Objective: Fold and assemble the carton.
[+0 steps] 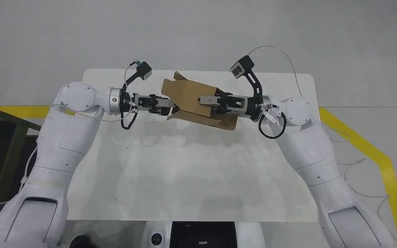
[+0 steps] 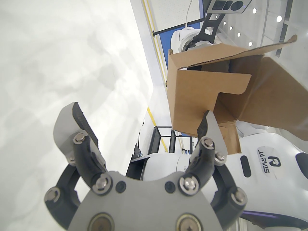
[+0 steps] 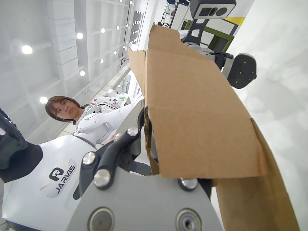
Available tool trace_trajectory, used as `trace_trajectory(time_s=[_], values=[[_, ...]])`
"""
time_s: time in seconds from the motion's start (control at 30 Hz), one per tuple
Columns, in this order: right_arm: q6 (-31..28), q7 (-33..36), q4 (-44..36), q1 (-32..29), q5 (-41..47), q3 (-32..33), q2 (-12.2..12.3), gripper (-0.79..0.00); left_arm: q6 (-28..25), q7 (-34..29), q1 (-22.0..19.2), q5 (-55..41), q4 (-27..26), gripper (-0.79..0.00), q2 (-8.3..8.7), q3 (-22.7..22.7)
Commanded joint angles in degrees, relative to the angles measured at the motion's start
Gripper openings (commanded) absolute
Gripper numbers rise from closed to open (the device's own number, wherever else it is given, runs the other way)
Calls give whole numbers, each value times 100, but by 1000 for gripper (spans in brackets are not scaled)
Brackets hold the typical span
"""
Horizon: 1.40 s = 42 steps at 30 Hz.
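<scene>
The carton (image 1: 193, 100) is between the two arms, over the far middle part of the white table (image 1: 186, 180), brown and half opened, with its flaps standing out. The right gripper (image 1: 206, 99) is clamped on one wall of it; in the right wrist view the cardboard covers most of this claw, so the pads themselves are hidden. The left gripper (image 2: 142, 114) is at the other end of the carton with its fingers (image 2: 79, 121) wide apart and holding nothing. One fingertip overlaps a lower flap, but I cannot tell if it touches. The inside of the carton is dark and hard to make out.
</scene>
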Motion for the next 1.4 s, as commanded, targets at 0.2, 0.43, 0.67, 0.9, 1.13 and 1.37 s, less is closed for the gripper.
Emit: trace_trajectory(time_s=[0.2, 0.43, 0.67, 0.9, 1.13, 1.37], values=[[1, 1, 0, 0, 0, 2, 1, -785, 22, 13, -13, -92, 62, 0, 3, 27], [67, -160, -220, -134, -70, -14, 4, -785, 70, 4, -21, -208, 121, 0, -9, 91], [135, -237, -395, -233, -77, -30, 2, -785, 73, 11, -70, -262, 146, 0, -28, 167], [130, -240, -389, -227, -84, -30, -4, -785, 78, -29, -84, -277, 167, 0, -29, 206], [156, -248, -399, -227, -87, -77, -19, -785, 92, -15, -64, -298, 138, 0, -28, 228], [156, -265, -382, -202, -110, -74, -26, -785, 89, -8, -58, -317, 117, 0, -21, 226]])
